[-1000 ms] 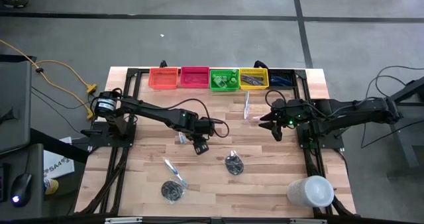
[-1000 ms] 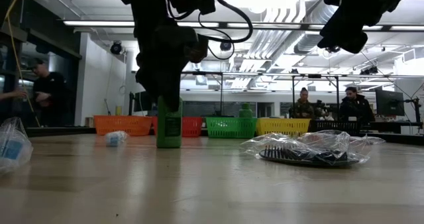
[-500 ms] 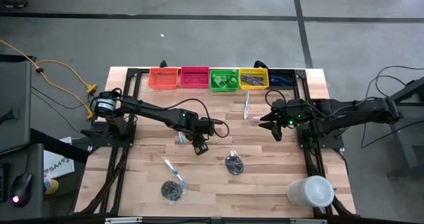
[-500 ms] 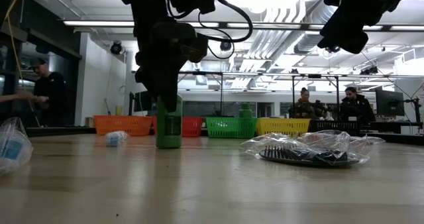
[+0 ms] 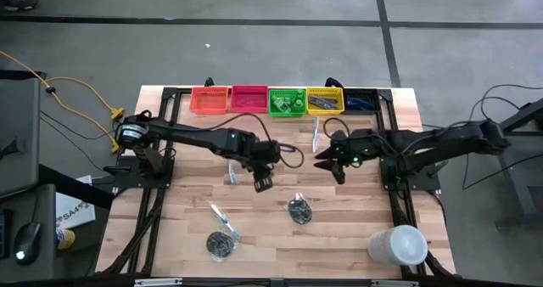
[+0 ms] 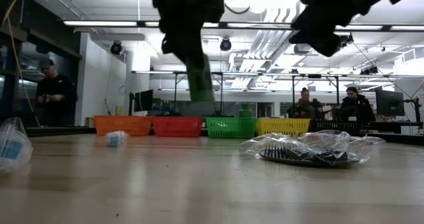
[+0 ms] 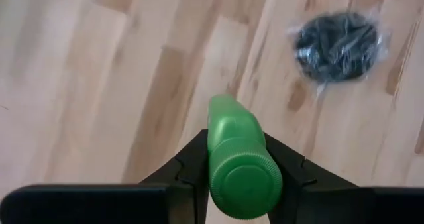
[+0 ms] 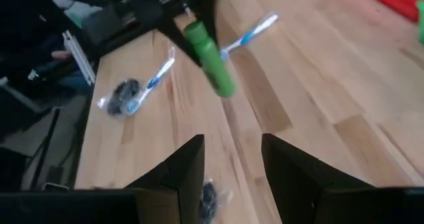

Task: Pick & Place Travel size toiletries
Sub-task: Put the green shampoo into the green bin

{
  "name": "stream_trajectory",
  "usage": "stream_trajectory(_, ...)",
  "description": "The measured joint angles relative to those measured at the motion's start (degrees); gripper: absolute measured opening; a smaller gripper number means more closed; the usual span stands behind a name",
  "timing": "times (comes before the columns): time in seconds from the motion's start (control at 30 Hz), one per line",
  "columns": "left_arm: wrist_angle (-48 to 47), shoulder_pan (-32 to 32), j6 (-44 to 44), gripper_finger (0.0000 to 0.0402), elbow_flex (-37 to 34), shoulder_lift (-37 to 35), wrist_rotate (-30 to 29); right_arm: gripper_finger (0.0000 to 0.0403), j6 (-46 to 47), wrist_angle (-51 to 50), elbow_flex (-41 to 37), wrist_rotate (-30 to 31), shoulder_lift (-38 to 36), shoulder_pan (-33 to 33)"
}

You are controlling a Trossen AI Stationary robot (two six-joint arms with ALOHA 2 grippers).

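Fingers of the left gripper (image 7: 242,177) pinch a green bottle (image 7: 240,159) between them, lifted off the table (image 5: 356,215), while the right gripper (image 8: 232,161) hovers beyond it, its fingers spread and holding nothing.

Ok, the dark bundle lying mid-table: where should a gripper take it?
Across the middle of the dark round bundle, straight down from above: it lies flat on the table in loose clear wrap, low and roughly round, so probably no side is better.
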Motion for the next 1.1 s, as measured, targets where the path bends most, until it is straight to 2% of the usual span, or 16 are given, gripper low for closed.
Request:
stream_trajectory(0.2,-1.53,1.80,3.78,0.0095,5.42,0.05,0.16,0.0167,-4.41,5.25,1.64,-2.85,7.44,-0.01)
stream_trajectory(0.47,-2.10,2.03,8.09,0.0096,9.92,0.05,0.71,0.0258,-16.05,5.21,12.11,-0.34,19.82,-0.21)
stream_trajectory(0.6,-2.33,2.00,8.49,0.0096,11.12,0.05,0.74,0.0285,-18.86,5.14,16.54,0.46,25.71,-1.64)
stream_trajectory(0.7,-2.51,1.89,8.54,0.0096,11.28,0.05,0.68,0.0290,-19.18,5.11,19.16,-0.57,29.23,-2.95)
stream_trajectory(0.9,-2.29,1.84,9.58,0.0096,11.29,-0.04,2.03,0.0282,-20.40,4.61,23.94,-9.19,34.36,-3.67)
stream_trajectory(1.1,-3.10,1.84,9.87,0.0096,11.29,-0.15,2.00,0.0246,-20.87,4.78,24.55,-9.84,35.22,-3.35)
